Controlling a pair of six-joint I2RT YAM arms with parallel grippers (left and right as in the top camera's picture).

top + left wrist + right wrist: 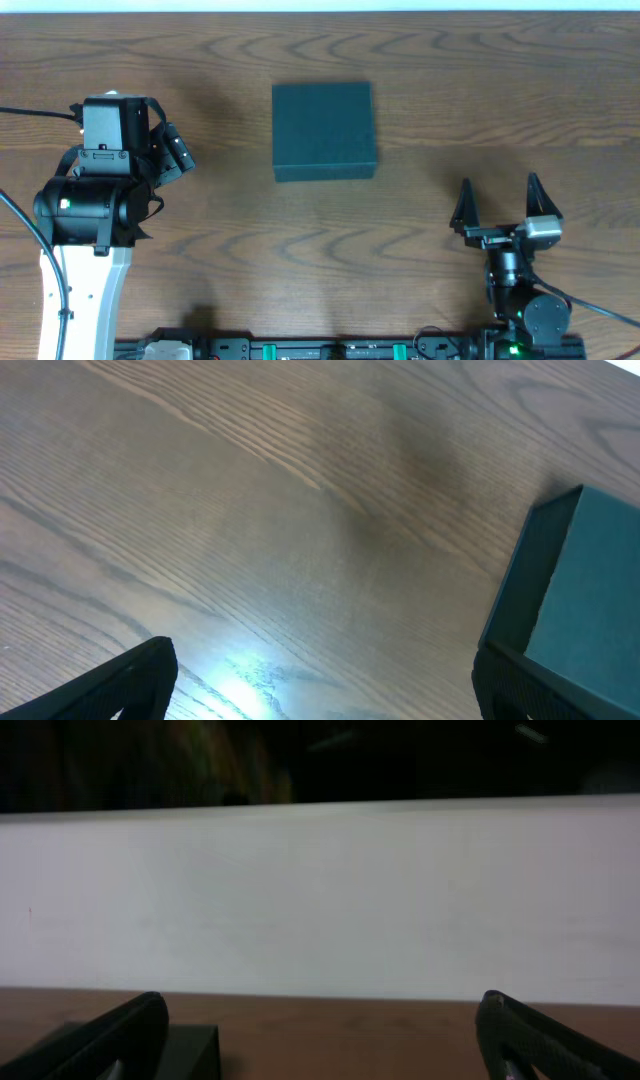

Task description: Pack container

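The container (324,131) is a dark teal square box with its lid closed, lying on the wooden table at the centre back. Its corner shows at the right of the left wrist view (570,600) and as a dark block at the lower left of the right wrist view (190,1052). My left gripper (172,152) is open and empty, to the left of the container and apart from it; its fingers show in the left wrist view (320,685). My right gripper (498,205) is open and empty at the front right, in front of the container; it shows in the right wrist view (320,1040).
The wooden table (450,90) carries no other loose objects in view. A white wall (320,900) runs along the table's far edge. Both arm bases stand at the front edge.
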